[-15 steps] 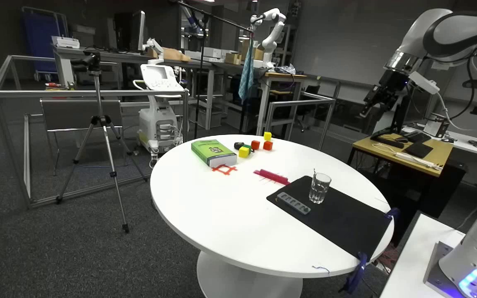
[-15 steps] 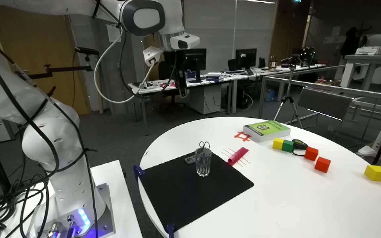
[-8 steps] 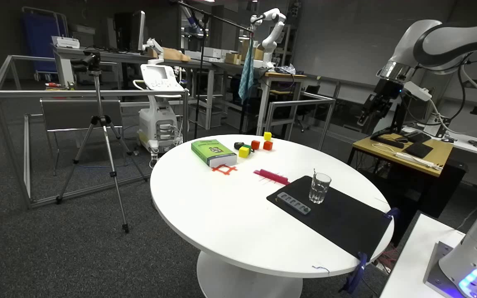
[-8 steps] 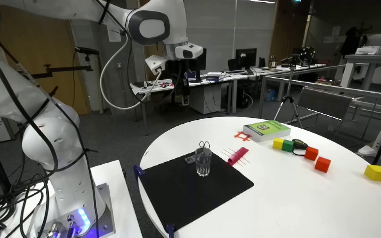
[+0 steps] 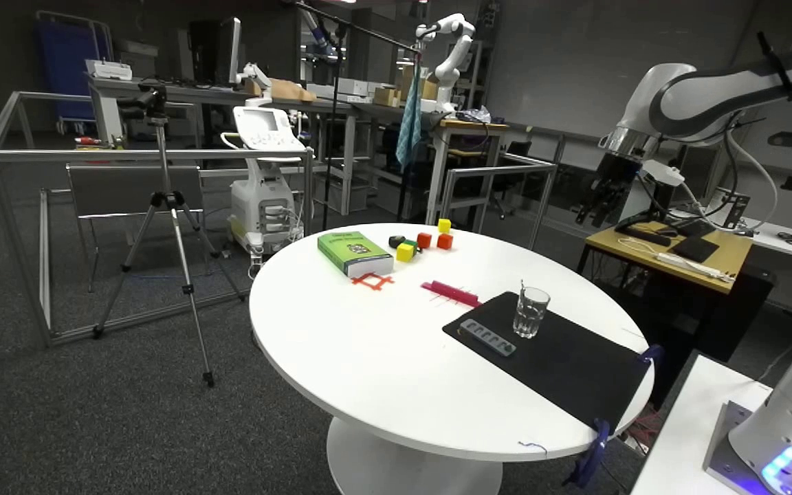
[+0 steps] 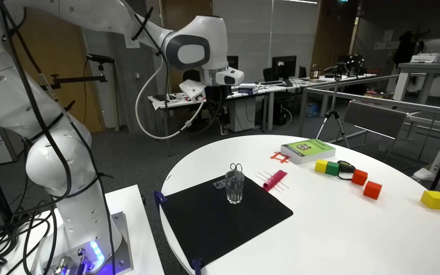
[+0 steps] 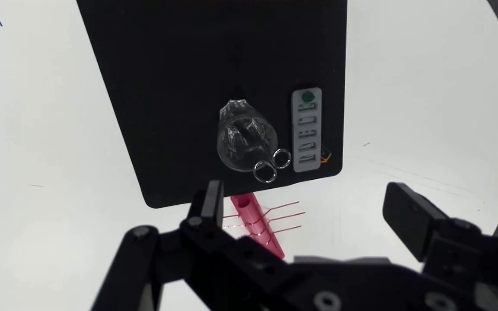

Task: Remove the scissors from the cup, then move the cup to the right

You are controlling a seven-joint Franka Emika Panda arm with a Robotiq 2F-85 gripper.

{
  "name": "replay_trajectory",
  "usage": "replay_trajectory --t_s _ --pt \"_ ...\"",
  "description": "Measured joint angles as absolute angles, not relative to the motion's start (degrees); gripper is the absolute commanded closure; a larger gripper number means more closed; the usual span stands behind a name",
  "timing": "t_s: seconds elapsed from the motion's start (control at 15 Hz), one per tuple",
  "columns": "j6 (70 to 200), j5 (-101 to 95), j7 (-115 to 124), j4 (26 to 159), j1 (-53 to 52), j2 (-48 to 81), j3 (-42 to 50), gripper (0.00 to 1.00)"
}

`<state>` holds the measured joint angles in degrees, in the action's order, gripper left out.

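The clear cup (image 6: 234,193) stands upright on the black mat (image 6: 220,229); it also shows in an exterior view (image 5: 531,315) and the wrist view (image 7: 244,144). The thin scissors stand in the cup, handle loops (image 6: 236,167) up above the rim. In the wrist view the two loops (image 7: 265,172) lean past the rim, toward the grey strip; the blades are hard to make out. My gripper (image 7: 305,203) is open with nothing between its fingers. It hangs well above the table, apart from the cup, in both exterior views (image 6: 224,128) (image 5: 585,212).
A grey slotted strip (image 7: 306,129) lies on the mat beside the cup. A pink holder with thin rods (image 6: 274,180) lies just off the mat. A green book (image 6: 308,150), several coloured cubes (image 6: 372,190) and a tape measure (image 6: 345,166) lie farther across the round white table (image 6: 338,236).
The arm and open gripper have come down and moved toward the table, rightward in an exterior view and leftward in an exterior view. The cup and scissors have not moved.
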<state>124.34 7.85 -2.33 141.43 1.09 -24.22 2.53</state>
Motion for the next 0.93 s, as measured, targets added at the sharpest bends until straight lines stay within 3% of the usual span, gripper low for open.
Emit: replay_trajectory --t_s 0.93 --pt "129.9 7.6 1.7 140.0 0.9 -16.1 2.0 0.0"
